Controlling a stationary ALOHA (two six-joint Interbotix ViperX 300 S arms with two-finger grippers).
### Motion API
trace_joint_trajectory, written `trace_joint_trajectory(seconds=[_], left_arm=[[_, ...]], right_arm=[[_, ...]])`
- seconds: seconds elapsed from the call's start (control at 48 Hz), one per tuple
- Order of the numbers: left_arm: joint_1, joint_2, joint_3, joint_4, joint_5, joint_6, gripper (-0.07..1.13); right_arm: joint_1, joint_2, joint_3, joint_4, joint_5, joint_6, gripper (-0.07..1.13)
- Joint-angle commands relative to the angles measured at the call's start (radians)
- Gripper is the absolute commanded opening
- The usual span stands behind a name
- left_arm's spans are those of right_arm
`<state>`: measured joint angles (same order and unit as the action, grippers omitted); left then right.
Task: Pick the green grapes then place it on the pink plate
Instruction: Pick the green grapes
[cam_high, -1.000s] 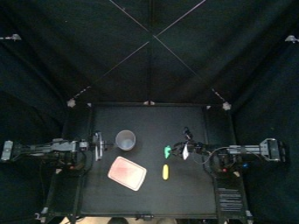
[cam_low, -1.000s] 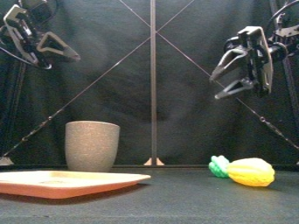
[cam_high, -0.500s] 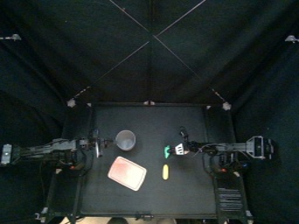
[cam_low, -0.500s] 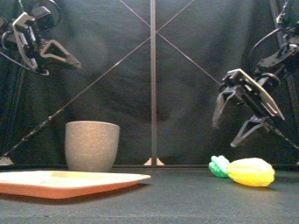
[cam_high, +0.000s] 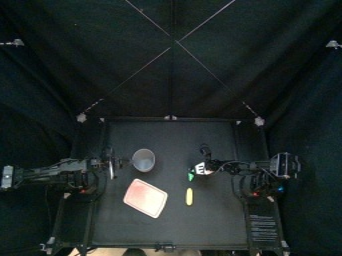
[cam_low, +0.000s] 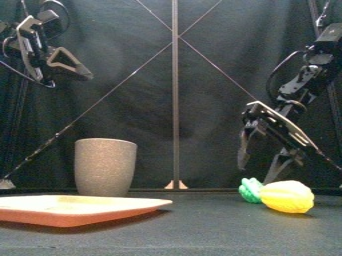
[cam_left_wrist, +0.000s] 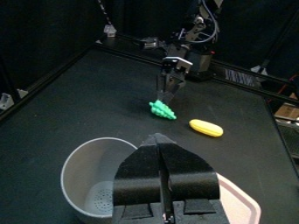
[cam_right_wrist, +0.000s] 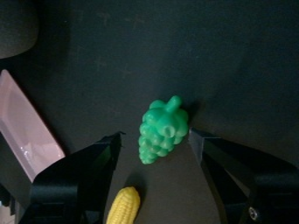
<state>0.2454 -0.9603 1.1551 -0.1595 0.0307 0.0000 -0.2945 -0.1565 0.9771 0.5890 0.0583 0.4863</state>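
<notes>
Table (cam_high: 201, 215): black, curtains behind.
Right gripper (cam_right_wrist: 156, 140): spread wide, just above grapes (cam_right_wrist: 162, 131).
Left gripper (cam_left_wrist: 162, 140): closed, empty, raised over cup (cam_left_wrist: 100, 175).

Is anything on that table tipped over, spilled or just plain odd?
Nothing stands out. The grey cup stands upright, the pink tray lies flat, and the green grapes and toy corn lie close together on the table. The right hand hangs open above the grapes.

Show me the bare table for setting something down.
Free: the back strip behind the tall grey speckled cup, and the front strip before the flat pink tray and yellow toy corn. Crowded: the middle, where the open right pincer hangs over the green toy grapes.
</notes>
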Motion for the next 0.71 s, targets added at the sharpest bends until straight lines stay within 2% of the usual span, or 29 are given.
trace_joint_trajectory(seconds=[0.021,0.458,0.583,0.708], left_arm=[[0.002,0.006,-0.012,0.0,-0.006,0.002,0.18],[0.002,0.005,-0.012,0.0,-0.006,0.002,0.18],[0.002,0.005,-0.014,-0.002,-0.008,0.0,0.18],[0.003,0.005,-0.012,-0.002,-0.008,0.002,0.18]], right_arm=[[-0.006,0.018,-0.026,-0.002,-0.003,0.0,0.95],[0.002,0.106,-0.074,-0.005,0.003,-0.002,0.93],[0.002,0.106,-0.072,-0.009,0.005,-0.002,0.84],[0.006,0.106,-0.072,-0.021,0.005,-0.003,0.68]])
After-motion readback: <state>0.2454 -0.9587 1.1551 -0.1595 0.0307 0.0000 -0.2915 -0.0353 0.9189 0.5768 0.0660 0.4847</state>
